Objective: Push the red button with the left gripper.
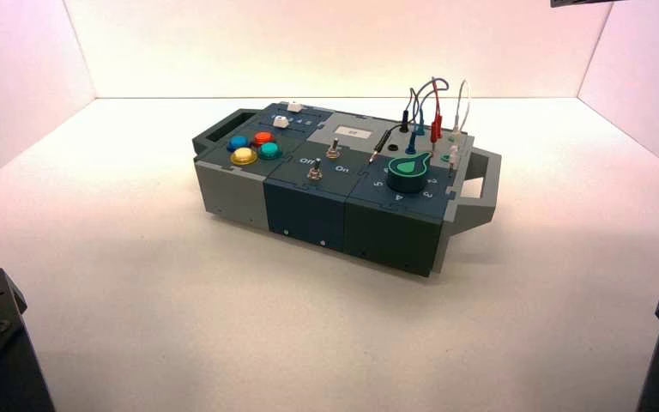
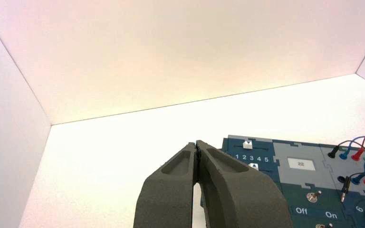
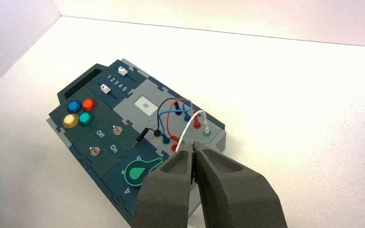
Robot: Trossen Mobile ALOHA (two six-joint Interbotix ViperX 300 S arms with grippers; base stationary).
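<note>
Left gripper (image 2: 197, 147): black metal, boxy body with short tapered fingers; fingers pressed together at the tips, holding nothing. Held still in the air, well apart from the box.
Right gripper (image 3: 193, 148): same build, fingers likewise closed and empty; idle in the air.
Desk (image 1: 137, 283): matte white, smooth, inside white walls.
Box (image 1: 309, 210): angular grey and dark-blue plastic block with side handles, standing turned on the desk.
Button cluster: four glossy domed plastic buttons at the box's 9 o'clock end.
Red button (image 1: 262, 137): small round orange-red dome at the far side of the cluster, touched by nothing.
Neighbours: yellow button (image 1: 243, 156) nearest, teal button (image 1: 269, 150) just beside the red, blue button (image 1: 238, 142) at its 9 o'clock.
Risk 1: buttons sit close together; my judgement is that an approach from the near side could press yellow or teal first.
Risk 2: an off-centre touch on the slick dome may slide off, or shove the box sideways.
Risk 3: the approach could catch the metal toggle switches (image 1: 332, 153).
</note>
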